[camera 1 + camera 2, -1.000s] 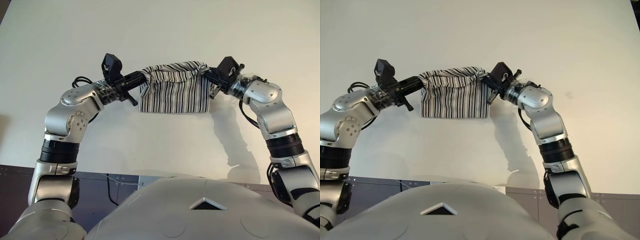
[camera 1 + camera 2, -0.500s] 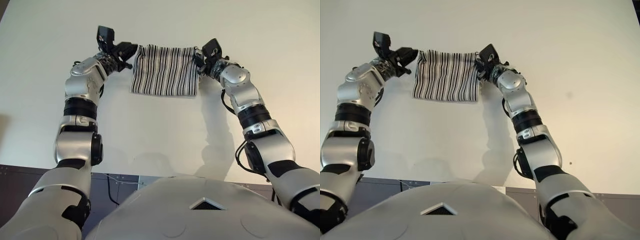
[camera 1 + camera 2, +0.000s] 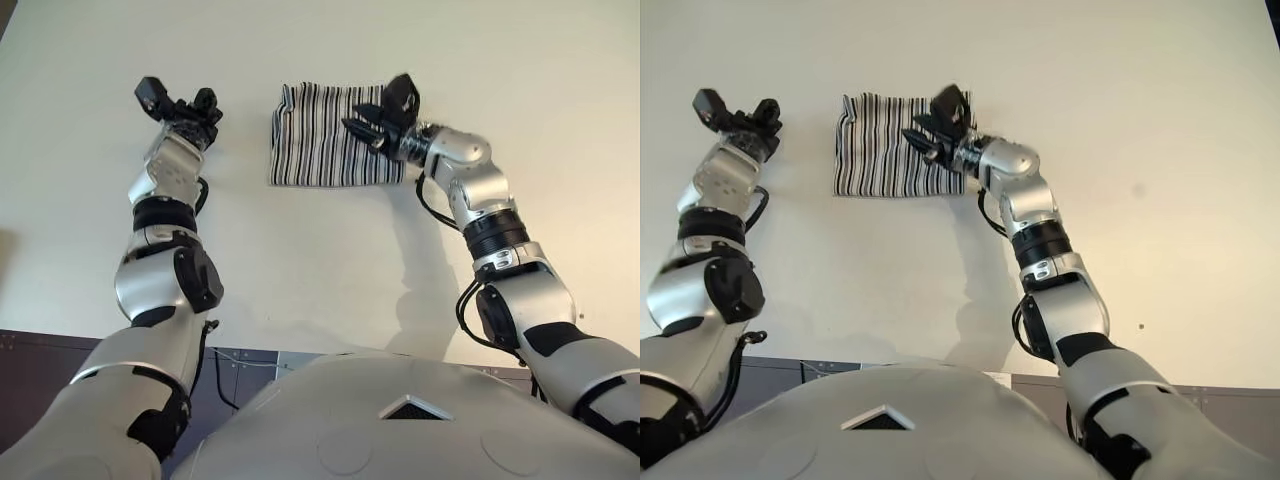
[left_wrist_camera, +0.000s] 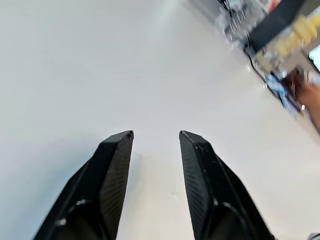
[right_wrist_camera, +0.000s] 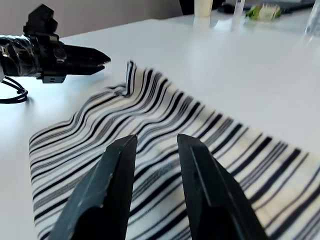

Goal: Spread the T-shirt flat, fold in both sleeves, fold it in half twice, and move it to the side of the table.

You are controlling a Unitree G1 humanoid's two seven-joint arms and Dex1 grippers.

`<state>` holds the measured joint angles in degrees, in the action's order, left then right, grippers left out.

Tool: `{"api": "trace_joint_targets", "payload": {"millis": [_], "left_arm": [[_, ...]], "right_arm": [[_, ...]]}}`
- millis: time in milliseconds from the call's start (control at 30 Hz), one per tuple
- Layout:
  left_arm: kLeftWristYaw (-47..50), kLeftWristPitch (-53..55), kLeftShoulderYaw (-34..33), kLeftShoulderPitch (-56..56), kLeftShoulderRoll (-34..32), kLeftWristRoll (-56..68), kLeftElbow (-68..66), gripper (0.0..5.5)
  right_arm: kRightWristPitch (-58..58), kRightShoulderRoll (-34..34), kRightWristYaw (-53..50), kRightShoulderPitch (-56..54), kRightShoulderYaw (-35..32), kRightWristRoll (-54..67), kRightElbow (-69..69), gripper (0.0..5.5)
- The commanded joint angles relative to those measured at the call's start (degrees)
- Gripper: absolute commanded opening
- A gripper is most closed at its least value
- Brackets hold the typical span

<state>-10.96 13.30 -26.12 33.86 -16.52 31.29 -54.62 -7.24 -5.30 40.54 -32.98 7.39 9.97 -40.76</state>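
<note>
Head view: the folded striped T-shirt (image 3: pixel 320 150) lies flat on the white table (image 3: pixel 300 260), far centre. The right gripper (image 3: pixel 358 118), arm stretched forward, is over the shirt's right part. The left gripper (image 3: pixel 205 104), arm extended, is left of the shirt and apart from it.

Left wrist view: fingers (image 4: pixel 112 170) parted, holding nothing, over bare table.

Right wrist view: fingers (image 5: pixel 115 175) parted, empty, just above the stripes.

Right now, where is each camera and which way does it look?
Left eye: on the head, looking down at the shirt on the table; both arms show.
Right eye: beside it, same scene.
Left wrist: on the left arm, facing the table past the open left gripper.
Right wrist: on the right arm, facing the shirt past the open right gripper; left gripper farther off.
Shared: both eyes and right wrist see the shirt.
</note>
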Motion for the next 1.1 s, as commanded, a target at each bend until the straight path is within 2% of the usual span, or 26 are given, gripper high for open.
{"api": "trace_joint_targets", "payload": {"millis": [33,267,367,500,600,633,700,833,967,1033,1100], "left_arm": [[3.49,0.97,0.01,-4.26,4.62,-0.59,3.72,1.70],[5.44,1.30,-1.17,-5.86,6.02,-0.68,7.92,1.70],[6.18,1.56,-1.41,-7.43,7.10,-0.39,10.67,1.70],[7.93,0.97,-2.43,-8.69,8.71,0.24,13.49,1.70],[10.17,0.58,-4.55,-11.05,10.37,1.86,18.60,1.70],[10.80,0.69,-5.03,-11.72,10.95,2.43,20.28,1.70],[12.03,0.79,-5.43,-13.35,12.29,3.02,23.52,1.70],[14.09,1.39,-5.07,-16.30,14.76,3.58,31.44,1.70],[16.74,1.55,-1.92,-20.17,16.24,0.78,41.52,1.70],[18.15,1.43,-0.92,-20.58,17.32,0.05,44.31,1.70],[18.77,1.14,0.58,-19.74,17.79,-1.11,45.83,1.70]], "right_arm": [[-0.65,-3.19,2.09,-5.48,0.34,-3.35,-11.44,1.47],[3.27,-2.66,-12.64,-9.72,6.02,-15.96,-25.74,1.47],[1.90,-5.77,-21.82,-9.66,3.85,-16.80,-27.45,1.47],[-2.11,-15.02,-39.18,-5.40,-11.10,-7.53,-30.15,1.47],[-2.17,-20.17,-50.68,3.87,-27.22,4.36,-29.83,1.47],[-1.84,-20.46,-52.98,7.82,-30.11,6.27,-28.18,1.47],[-1.42,-19.42,-54.93,12.46,-31.77,6.97,-24.64,1.47],[-1.57,-17.68,-59.04,15.89,-32.92,6.16,-17.36,1.47],[-4.90,-15.11,-69.28,20.48,-36.51,5.87,-4.03,1.47],[-6.47,-12.47,-73.07,22.58,-36.04,4.23,4.73,1.47],[-5.50,-12.39,-74.80,22.79,-31.59,-1.61,13.32,1.47]]}}
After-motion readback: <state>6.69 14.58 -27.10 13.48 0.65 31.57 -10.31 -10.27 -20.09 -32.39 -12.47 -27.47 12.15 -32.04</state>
